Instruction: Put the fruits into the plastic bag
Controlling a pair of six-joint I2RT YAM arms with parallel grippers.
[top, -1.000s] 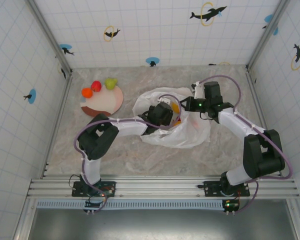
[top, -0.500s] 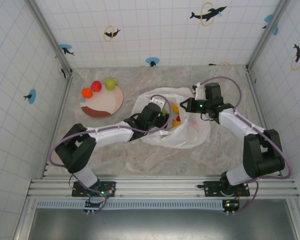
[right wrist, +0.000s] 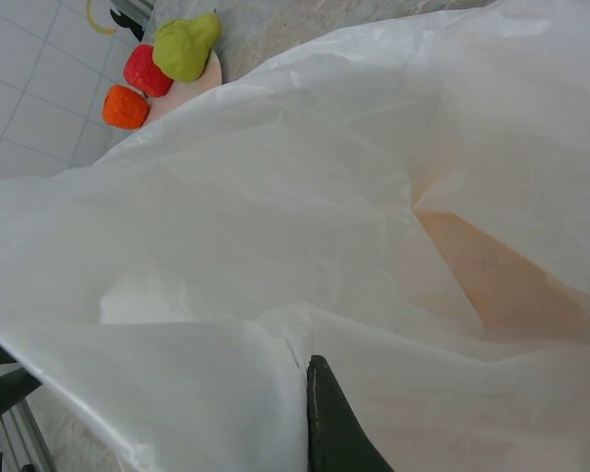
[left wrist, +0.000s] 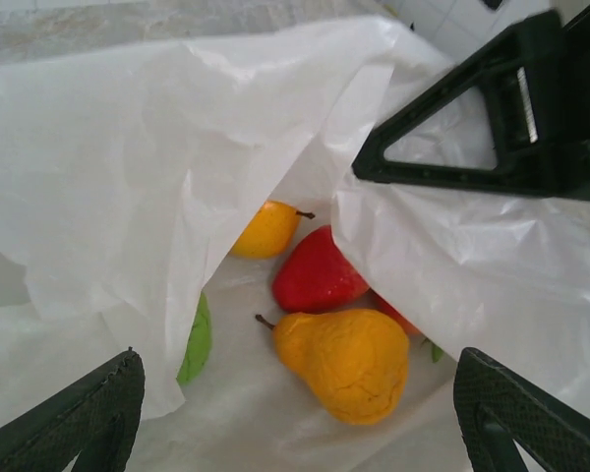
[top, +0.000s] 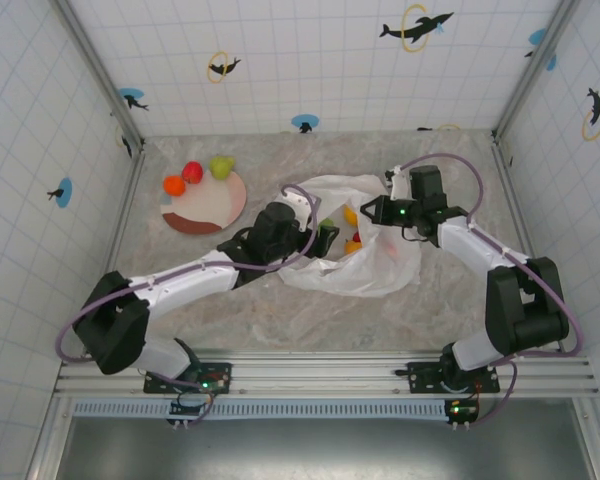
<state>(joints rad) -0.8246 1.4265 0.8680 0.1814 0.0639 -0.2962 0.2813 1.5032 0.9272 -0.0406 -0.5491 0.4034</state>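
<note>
The white crinkly plastic bag [top: 375,262] lies mid-table with its mouth facing left. My right gripper [top: 372,212] is shut on the bag's upper rim [right wrist: 275,295], holding the mouth up. My left gripper [top: 321,238] hovers open and empty at the mouth. Inside the bag lie several fruits: a yellow-orange pear [left wrist: 349,362], a red fruit [left wrist: 315,275], a small yellow-orange fruit [left wrist: 265,228] and a green fruit [left wrist: 199,339] half under a fold. On the plate's far edge sit an orange fruit [top: 173,185], a red fruit [top: 192,172] and a green fruit [top: 221,165].
The round pink-and-brown plate [top: 208,208] sits at the back left of the marble table. Tiled walls with metal corner posts close in the left, back and right sides. The right gripper's black fingers [left wrist: 501,128] hang over the bag mouth in the left wrist view.
My left gripper has drawn back leftward out of the bag's mouth, its arm now stretched low to the left. The right gripper keeps holding the rim.
</note>
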